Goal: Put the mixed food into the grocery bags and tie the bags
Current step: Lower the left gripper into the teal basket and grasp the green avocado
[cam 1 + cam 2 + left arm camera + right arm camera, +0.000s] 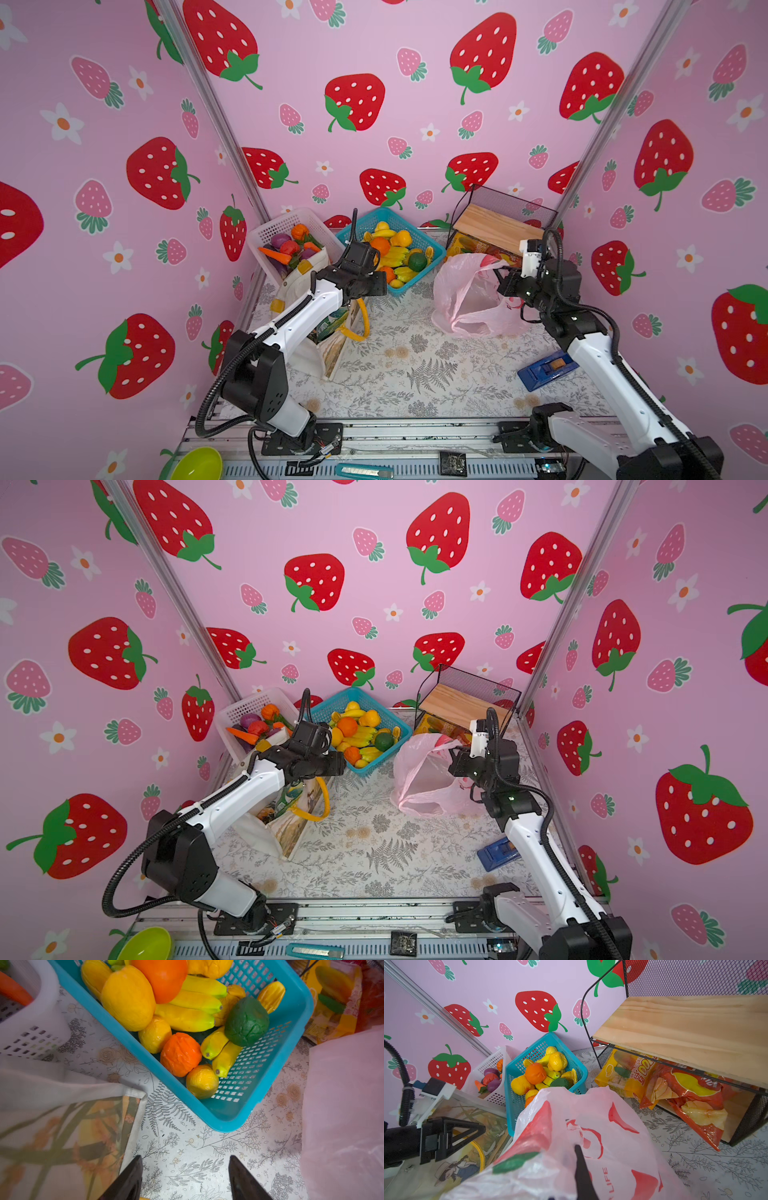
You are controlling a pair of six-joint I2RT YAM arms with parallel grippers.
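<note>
The mixed food lies in the blue basket (301, 1001): an orange (180, 1054), a dark green fruit (246, 1022) and yellow fruits among bananas. My left gripper (185, 1160) hangs open and empty over the tablecloth, between that basket and the white tote (328, 357) with yellow handles, which stands open under the left arm. The left gripper (376, 283) points toward the basket. My right gripper (576, 1147) is shut on the rim of the pink plastic bag (465, 295) and holds it up; one finger is hidden behind the film. Yellow and red snack packets (633, 1076) lie under the shelf.
A white basket (282, 224) of vegetables stands at the back left. A wire shelf with a wooden board (494, 226) stands at the back right. A blue tape dispenser (546, 368) lies by the right arm. A green bowl (195, 463) and a utility knife (363, 471) sit at the front rail.
</note>
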